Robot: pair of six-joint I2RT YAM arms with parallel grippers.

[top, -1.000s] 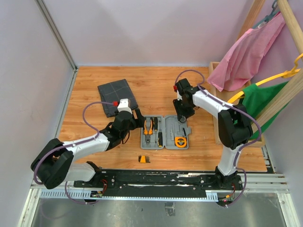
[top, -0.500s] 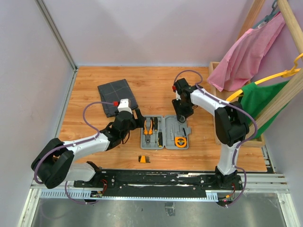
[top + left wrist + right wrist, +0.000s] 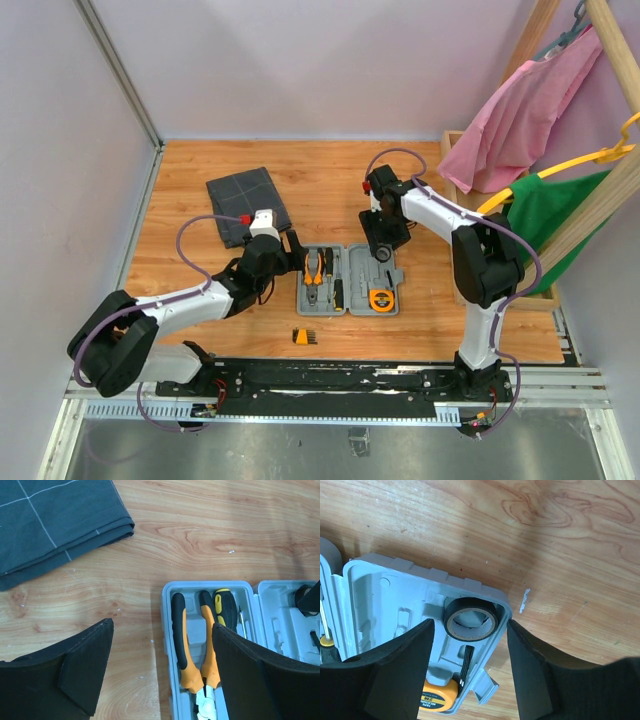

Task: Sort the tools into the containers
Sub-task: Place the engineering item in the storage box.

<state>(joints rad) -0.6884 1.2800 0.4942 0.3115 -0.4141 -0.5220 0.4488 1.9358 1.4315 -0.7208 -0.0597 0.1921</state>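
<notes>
The black tape ring (image 3: 470, 619) sits in a moulded well at the far right corner of the open light-grey case (image 3: 347, 280). The right gripper (image 3: 470, 635) hangs over it with its jaws apart. One finger is on each side of the ring, and a thin gap shows on both sides, so nothing is held. Nearer in the same half of the case lies the orange tape measure (image 3: 438, 695). The left half holds the orange-and-black pliers (image 3: 192, 645), with a black-and-yellow screwdriver (image 3: 226, 607) just beside them. The left gripper (image 3: 162, 670) hovers above the left edge of that half with its jaws spread wide and empty. Its right finger is over the pliers' handle and its left finger is over bare wood. A small orange bit holder (image 3: 306, 337) lies on the wooden table (image 3: 330, 185) just in front of the case. The dark grey folded cloth, marked with grid lines, lies flat to the far left, well apart from the case. At the right edge a pink garment (image 3: 520, 110) and a green garment (image 3: 550, 215) hang on a wooden rack.
</notes>
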